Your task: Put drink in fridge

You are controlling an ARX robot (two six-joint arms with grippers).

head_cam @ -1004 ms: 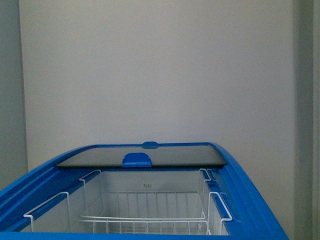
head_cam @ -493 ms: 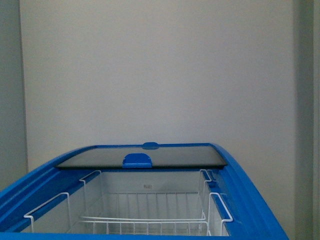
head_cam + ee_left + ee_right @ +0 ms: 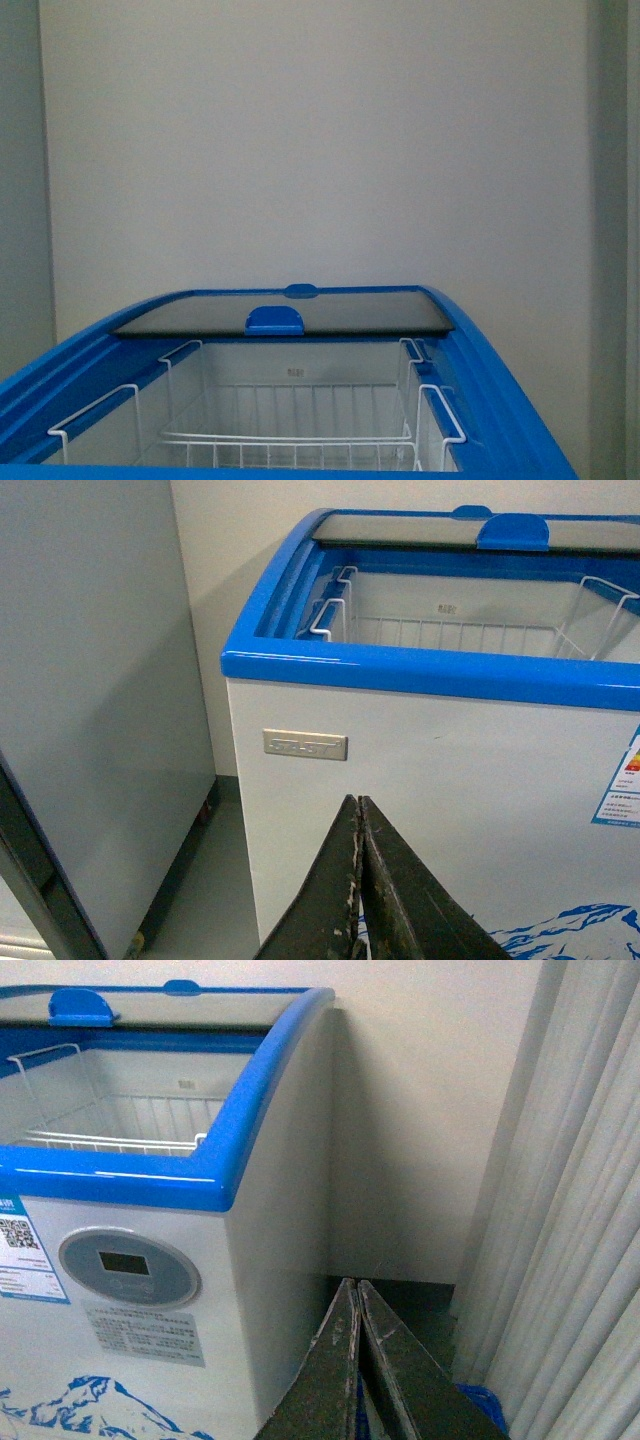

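Note:
The fridge (image 3: 500, 400) is a white chest cooler with a blue top rim, right in front of me. Its glass lid (image 3: 300, 312) is slid to the far end, so the near part is open and a white wire basket (image 3: 300, 440) shows inside. My left gripper (image 3: 359, 805) is shut and empty, low in front of the fridge's white front wall (image 3: 450, 760). My right gripper (image 3: 356, 1287) is shut and empty, low by the fridge's right front corner, near the oval grey control panel (image 3: 128, 1266). No drink shows in any view.
A tall grey cabinet (image 3: 90, 680) stands close on the fridge's left. A pale wall (image 3: 320, 140) is behind the fridge. Light curtains (image 3: 570, 1210) hang to its right, with a narrow floor gap (image 3: 400, 1295) between them and the fridge.

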